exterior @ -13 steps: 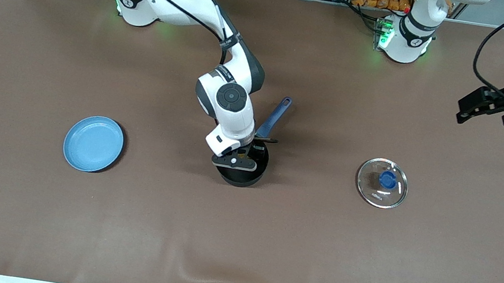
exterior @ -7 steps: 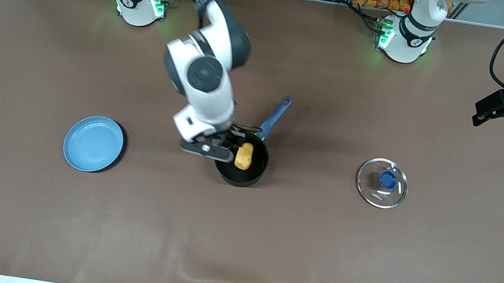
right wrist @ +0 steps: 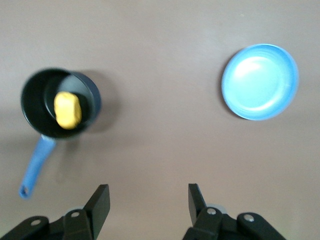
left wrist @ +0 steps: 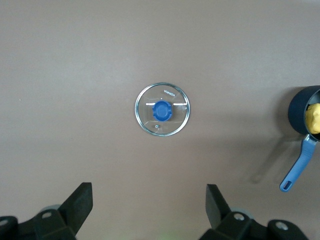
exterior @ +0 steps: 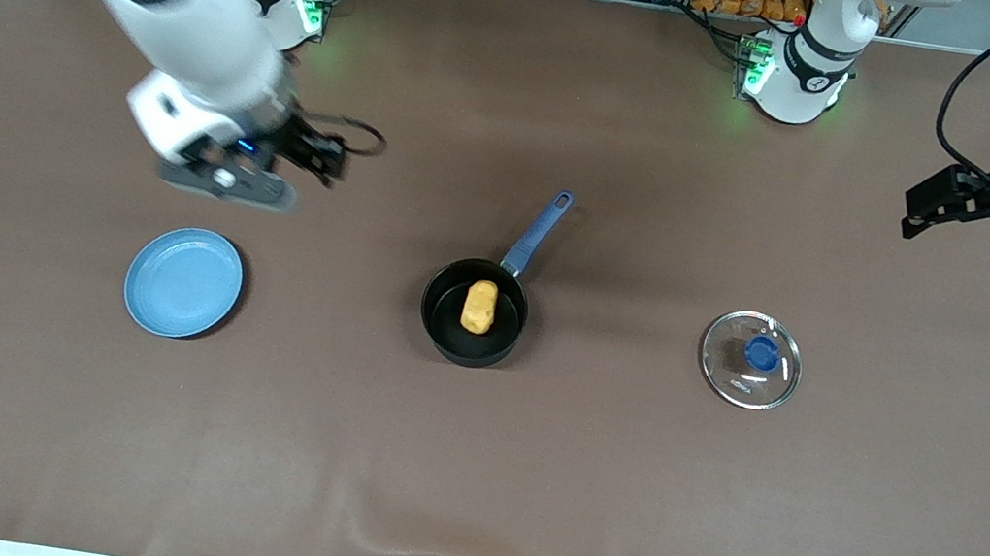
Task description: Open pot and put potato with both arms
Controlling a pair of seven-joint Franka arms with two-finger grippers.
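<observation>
Right hand [exterior: 317, 155]: it hangs in the air over bare bench at about eleven o'clock from the pot, above the plate's end of the bench. Its fingers [right wrist: 100, 202] stand apart with nothing between them, so it carries nothing.
Plate [exterior: 183, 282]: a flat blue plate, empty, sits on the bench toward the right arm's end, at roughly nine o'clock from the pot and well apart from it. It plays no part in the task as worded.
Pot [exterior: 474, 312]: the black saucepan stands upright mid-bench with its mouth uncovered, its blue handle [exterior: 537, 232] pointing to about one o'clock.
Potato [exterior: 479, 307]: the yellow-orange potato lies inside the pot on its floor, clear of the rim. Judging by this, the placing step looks done.
Lid [exterior: 751, 359]: the clear glass lid with its blue knob [exterior: 760, 353] rests flat on the bench at three o'clock from the pot, well apart, probably parked there to keep the mouth free for the drop.
Left hand [exterior: 943, 203]: raised over the bench edge at the left arm's end, about one o'clock from the lid. Its fingers [left wrist: 80, 202] are spread wide and empty; this arm waits.
Bench [exterior: 466, 470]: brown covering.
</observation>
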